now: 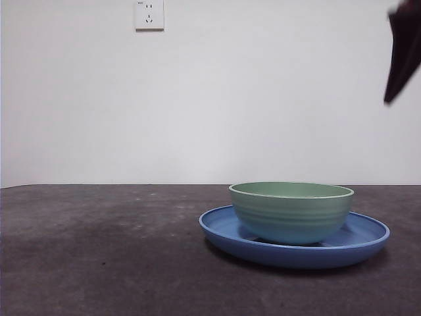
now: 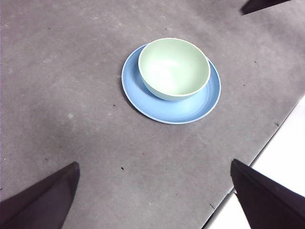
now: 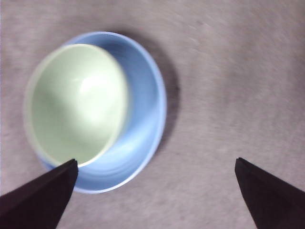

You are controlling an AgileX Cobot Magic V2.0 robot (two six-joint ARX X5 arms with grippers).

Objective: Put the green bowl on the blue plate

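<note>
Green is the colour of the bowl (image 1: 291, 210), a soft pale green, and it sits inside the blue plate (image 1: 223, 230). The bowl stands upright and it is empty. It is not in the very middle of the plate, so more blue shows on one side than on the other. The plate lies flat on the dark grey counter (image 1: 99, 250), and it is wider than the bowl all the way round.

There are no words to read on the bowl or the plate. A white wall socket (image 1: 149, 14) hangs high on the white wall behind. It has a tiny mark in one corner, but it is too small to read.

The right end effector (image 3: 155, 191) hangs above the counter and looks down at a slant. The bowl and plate (image 3: 147, 124) lie under it, off to the side of one jaw. Its two black jaws are spread wide apart. They hold nothing and touch nothing. The picture from this arm is a bit blurry.

The left end effector (image 2: 155, 195) is farther from the plate (image 2: 157, 107) and looks at the bowl (image 2: 174, 69) from well back. Its jaws are spread wide too, with only bare counter between them. It holds nothing.

In the front view a black tip (image 1: 402, 52) of one arm shows at the top right corner, high above the plate. I cannot tell from that view which arm it is.
</note>
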